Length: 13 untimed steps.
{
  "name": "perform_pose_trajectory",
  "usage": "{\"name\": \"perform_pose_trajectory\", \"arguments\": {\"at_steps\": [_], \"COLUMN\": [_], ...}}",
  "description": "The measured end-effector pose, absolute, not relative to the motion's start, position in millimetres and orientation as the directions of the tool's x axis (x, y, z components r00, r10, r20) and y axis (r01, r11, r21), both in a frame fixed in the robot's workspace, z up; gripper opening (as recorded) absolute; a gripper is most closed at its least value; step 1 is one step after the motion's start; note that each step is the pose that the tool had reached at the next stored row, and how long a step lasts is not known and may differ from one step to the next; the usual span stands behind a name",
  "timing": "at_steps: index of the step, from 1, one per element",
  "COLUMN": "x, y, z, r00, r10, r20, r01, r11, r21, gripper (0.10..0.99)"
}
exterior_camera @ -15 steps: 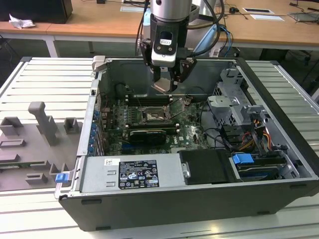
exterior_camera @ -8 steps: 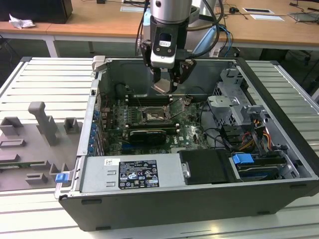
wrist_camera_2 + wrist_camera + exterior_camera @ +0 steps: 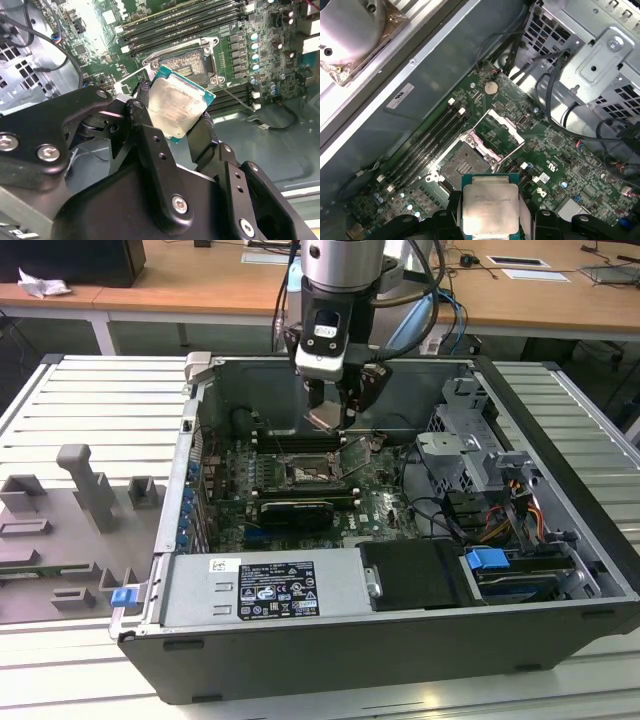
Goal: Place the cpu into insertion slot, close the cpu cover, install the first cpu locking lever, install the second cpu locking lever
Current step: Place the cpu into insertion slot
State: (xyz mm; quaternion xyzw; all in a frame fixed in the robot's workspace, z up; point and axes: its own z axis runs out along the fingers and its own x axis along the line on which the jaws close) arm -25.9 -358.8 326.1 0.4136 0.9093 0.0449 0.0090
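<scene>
Right, the cpu (image 3: pixel 490 210) sits pinched by its edges in the claw (image 3: pixel 490 220), metal top showing in both wrist views, held in the air above the green board (image 3: pixel 560 160) and clear of the insertion slot (image 3: pixel 465 162). The first wrist view gives that slot bare with the cpu cover (image 3: pixel 498 134) swung open just beside it, while the exterior view takes in the arm (image 3: pixel 345 270) hanging down into the open computer case (image 3: pixel 400 650) on the slatted worktop (image 3: pixel 80 390).

A slatted grey metal table (image 3: pixel 60 390) stands before light wooden desks (image 3: pixel 200 280) bearing papers (image 3: pixel 530 273).
</scene>
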Motion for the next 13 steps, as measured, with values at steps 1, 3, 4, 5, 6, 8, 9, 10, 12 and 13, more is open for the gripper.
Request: {"name": "perform_pose_trajectory", "arguments": {"at_steps": [1,3,4,5,6,8,9,10,12,13], "x": [-25.9,-25.9,-25.9,-25.9,-25.9,-25.9,-25.9,-25.9,-25.9,-25.9], "y": [-358.8,-358.8,-358.8,-358.8,-358.8,-358.8,-358.8,-358.8,-358.8,-358.8], "z": [325.5,324.3,323.9,323.4,323.2,322.7,322.5,322.1,321.6,321.0], "r00": [-0.644,-0.612,-0.603,-0.592,-0.586,-0.574,-0.569,-0.558,-0.544,-0.528], "r10": [0.765,0.790,0.798,0.806,0.810,0.818,0.822,0.829,0.839,0.849], "r20": [0.021,0.021,0.021,0.021,0.022,0.022,0.022,0.022,0.022,0.022], "r01": [0.763,0.789,0.796,0.804,0.808,0.816,0.820,0.827,0.836,0.847], "r11": [0.640,0.608,0.599,0.588,0.582,0.571,0.565,0.554,0.541,0.524], "r21": [0.089,0.089,0.089,0.090,0.090,0.090,0.090,0.090,0.090,0.090], "gripper": [0.541,0.541,0.541,0.541,0.541,0.541,0.541,0.541,0.541,0.541]}}
